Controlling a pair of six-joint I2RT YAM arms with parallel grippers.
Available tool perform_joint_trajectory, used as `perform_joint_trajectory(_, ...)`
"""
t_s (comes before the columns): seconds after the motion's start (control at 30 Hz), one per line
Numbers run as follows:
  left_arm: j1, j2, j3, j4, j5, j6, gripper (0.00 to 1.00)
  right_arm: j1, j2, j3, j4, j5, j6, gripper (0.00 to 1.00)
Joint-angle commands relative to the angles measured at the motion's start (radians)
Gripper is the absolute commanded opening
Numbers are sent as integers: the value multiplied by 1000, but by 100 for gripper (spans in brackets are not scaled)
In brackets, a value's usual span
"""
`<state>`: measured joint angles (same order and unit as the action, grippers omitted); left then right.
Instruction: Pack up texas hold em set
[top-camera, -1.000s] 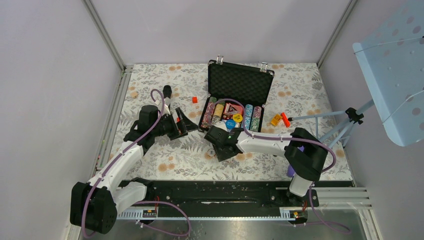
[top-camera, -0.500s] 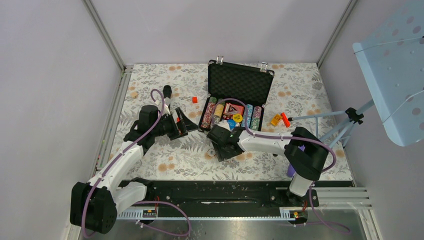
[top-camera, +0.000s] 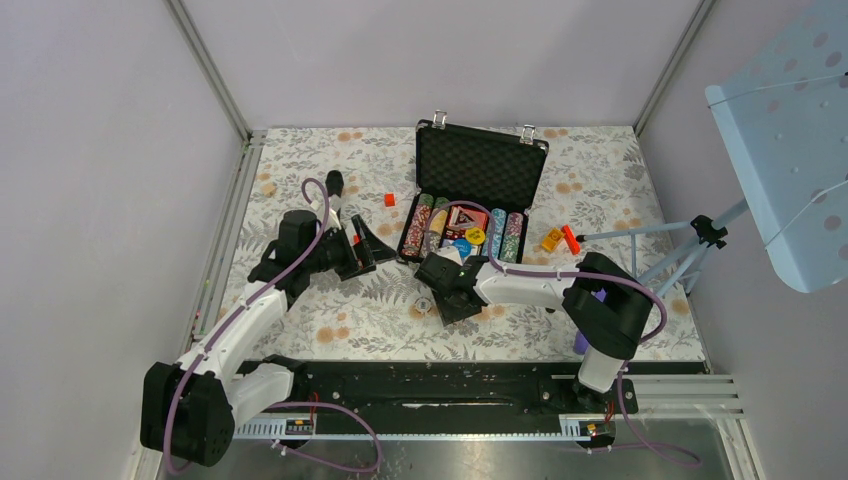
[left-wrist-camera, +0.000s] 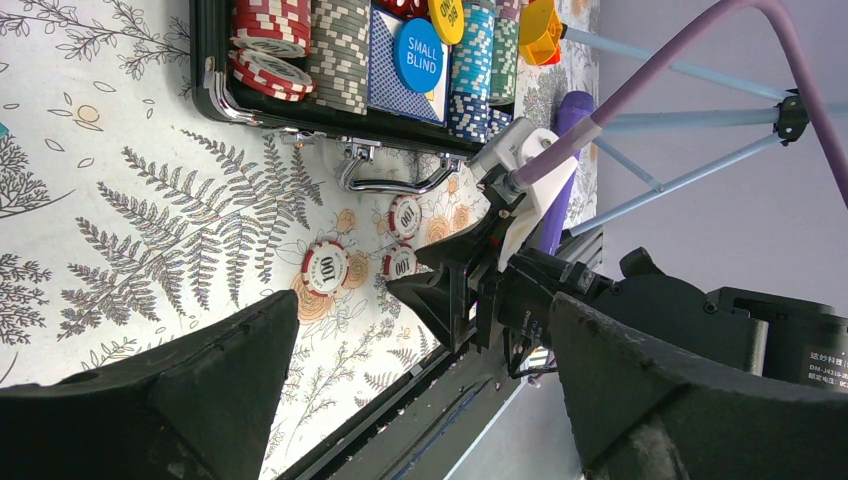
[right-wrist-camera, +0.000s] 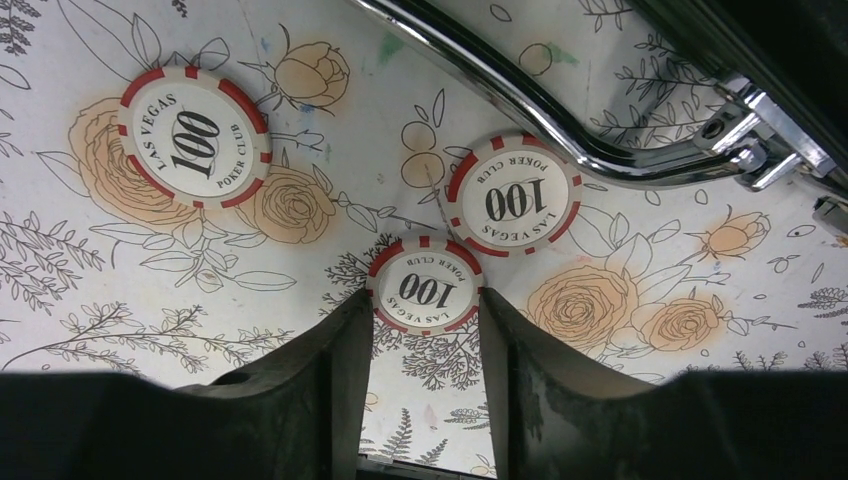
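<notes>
You have the floral table (top-camera: 300, 170) carrying the open case (top-camera: 480, 165) mid far edge, with three loose chips (right-wrist-camera: 194, 136) on its near side.

Probably robot lab: plain panel walls (top-camera: 430, 60), aluminium frame posts (top-camera: 207, 68), tripod (top-camera: 690, 245) alongside.

In the left wrist view the top edge cuts off the briefcase (left-wrist-camera: 203, 40) and its poker chips (left-wrist-camera: 340, 55).

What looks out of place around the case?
Three red-and-white 100 chips lie flat on the table just outside the briefcase, by its handle, rather than in the chip rows. The right gripper has its fingers either side of the nearest one.
</notes>
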<state>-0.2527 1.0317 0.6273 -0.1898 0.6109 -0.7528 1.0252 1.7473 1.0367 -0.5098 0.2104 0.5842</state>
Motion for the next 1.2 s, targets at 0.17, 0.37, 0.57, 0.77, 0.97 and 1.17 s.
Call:
perform_joint_trajectory(0.17, 6, 2, 5, 31, 26, 1, 95, -3, 31, -39, -13, -20, 5, 33)
perform_joint_trajectory(0.37, 6, 1, 2, 32, 23, 0, 95, -4, -6, -32, -8, -7, -13, 9)
perform_joint_trajectory(0.57, 6, -4, -1, 30, 24, 0, 95, -4, 11, -26, -9, -13, -14, 0)
perform_joint_trajectory(0.77, 6, -1, -2, 32, 23, 1, 95, -4, -10, -44, 0, -4, -11, 0)
perform_joint_trajectory(0.97, 6, -4, -3, 30, 22, 1, 95, -4, -23, -34, 1, 0, -16, 0)
perform_joint_trajectory(1.17, 6, -3, -2, 30, 24, 2, 95, -3, -25, -37, 1, 1, -22, 0)
